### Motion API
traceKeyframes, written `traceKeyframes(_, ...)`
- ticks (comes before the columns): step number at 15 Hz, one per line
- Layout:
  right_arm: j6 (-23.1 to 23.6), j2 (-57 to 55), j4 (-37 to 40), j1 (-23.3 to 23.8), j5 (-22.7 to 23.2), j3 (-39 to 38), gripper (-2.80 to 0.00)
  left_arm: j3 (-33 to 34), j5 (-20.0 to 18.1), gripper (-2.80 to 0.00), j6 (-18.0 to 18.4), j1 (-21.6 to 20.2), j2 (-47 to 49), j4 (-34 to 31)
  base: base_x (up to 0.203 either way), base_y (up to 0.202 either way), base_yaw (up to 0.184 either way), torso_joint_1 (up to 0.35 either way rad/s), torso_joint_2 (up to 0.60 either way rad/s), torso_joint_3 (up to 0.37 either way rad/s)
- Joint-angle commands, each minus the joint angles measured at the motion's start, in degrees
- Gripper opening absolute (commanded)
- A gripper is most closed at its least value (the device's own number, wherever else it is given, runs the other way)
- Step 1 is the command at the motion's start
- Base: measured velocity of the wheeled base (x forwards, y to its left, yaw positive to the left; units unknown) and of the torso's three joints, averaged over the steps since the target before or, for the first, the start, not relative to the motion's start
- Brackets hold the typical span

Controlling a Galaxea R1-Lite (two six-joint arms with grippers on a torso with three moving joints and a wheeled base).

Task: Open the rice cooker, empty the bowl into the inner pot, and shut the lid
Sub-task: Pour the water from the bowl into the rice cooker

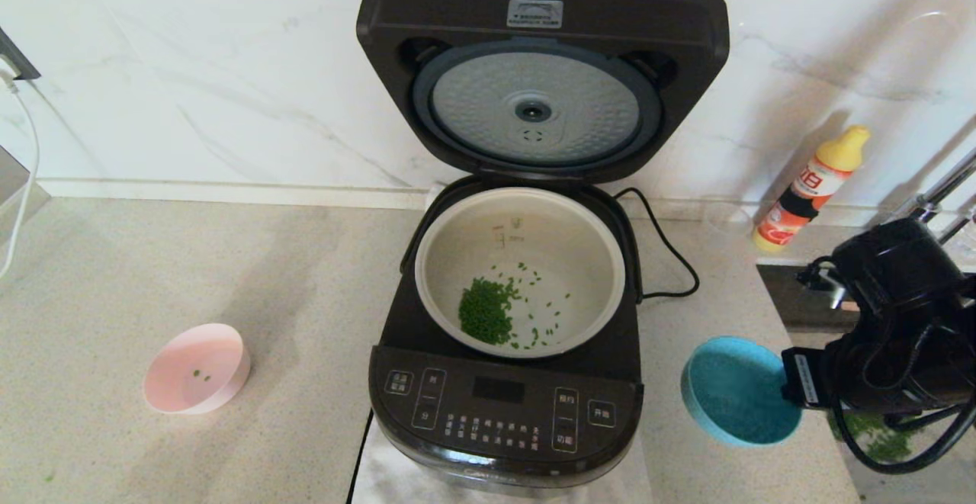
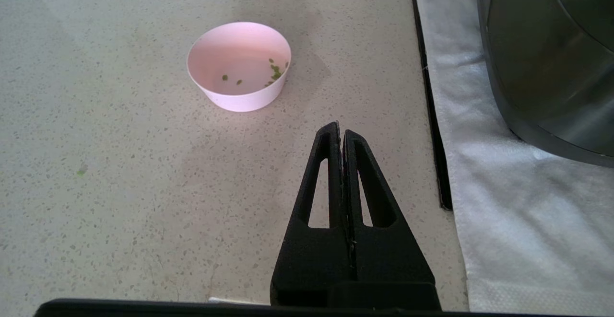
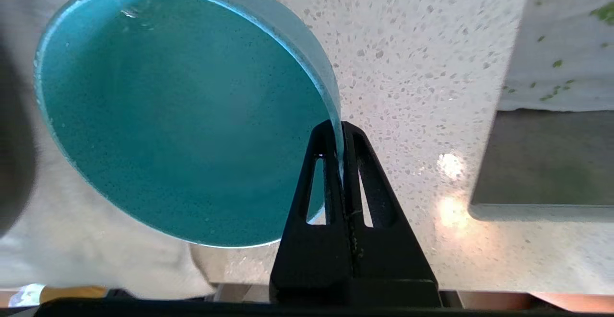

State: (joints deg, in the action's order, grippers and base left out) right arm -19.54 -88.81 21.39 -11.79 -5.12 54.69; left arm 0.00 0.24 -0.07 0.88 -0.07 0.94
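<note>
The table (image 1: pixel 229 275) is a pale speckled stone surface and it carries everything here. In the middle, toward the front edge, stands the rice cooker (image 1: pixel 503 412), black and glossy, on a white cloth (image 2: pixel 518 221). Its control panel faces the robot, and its black power cord (image 1: pixel 671 260) runs out on the robot's right side.

The lid (image 1: pixel 541 69) is raised fully and stands upright at the back, so the dimpled silver plate on its underside faces forward. Below it sits the inner pot (image 1: pixel 579 260), off-white and round, inside the cooker body. On the pot floor lies a heap of small green pieces (image 1: pixel 486 312), with some loose ones spread beside it.

To the right of the cooker, the blue bowl (image 1: pixel 736 393) stands on the table, upright, its open top facing up; there is clear liquid in it. The right claw (image 3: pixel 339 139) is pinched tight on the bowl's rim, one finger inside the wall and one outside.

On the left part of the table, well apart from the cooker, rests the pink bowl (image 1: pixel 197 368), upright, with only a few green pieces in it. The left claw (image 2: pixel 340 135) hangs above the table near this bowl, its fingers pressed together and gripping nothing.

At the back right, a yellow-capped bottle (image 1: pixel 810 187) stands against the wall.
</note>
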Motion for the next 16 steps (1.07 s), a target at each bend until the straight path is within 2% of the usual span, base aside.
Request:
traceKeyframes(1, -0.1, 1.4, 2.8, -0.3, 0.0, 4.3, -2.8, 0.4, 0.0, -2.8, 0.0, 0.0, 0.1, 0.0, 0.0, 0.0, 0.0, 0.0, 0.0, 0.0)
traceKeyframes(9, -0.1, 1.4, 16.5, -2.2, 0.3, 21.2, -2.8, 0.4, 0.0, -2.8, 0.0, 0.0, 0.1, 0.0, 0.0, 0.0, 0.0, 0.0, 0.0, 0.0)
traceKeyframes(14, -0.3, -0.2, 26.5, -5.8, 1.2, 34.7, -2.8, 0.4, 0.0, -2.8, 0.0, 0.0, 0.1, 0.0, 0.0, 0.0, 0.0, 0.0, 0.0, 0.0)
traceKeyframes(16, -1.7, -1.4, 29.1, -8.2, 1.2, 39.0, -2.8, 0.4, 0.0, -2.8, 0.0, 0.0, 0.1, 0.0, 0.0, 0.0, 0.0, 0.0, 0.0, 0.0)
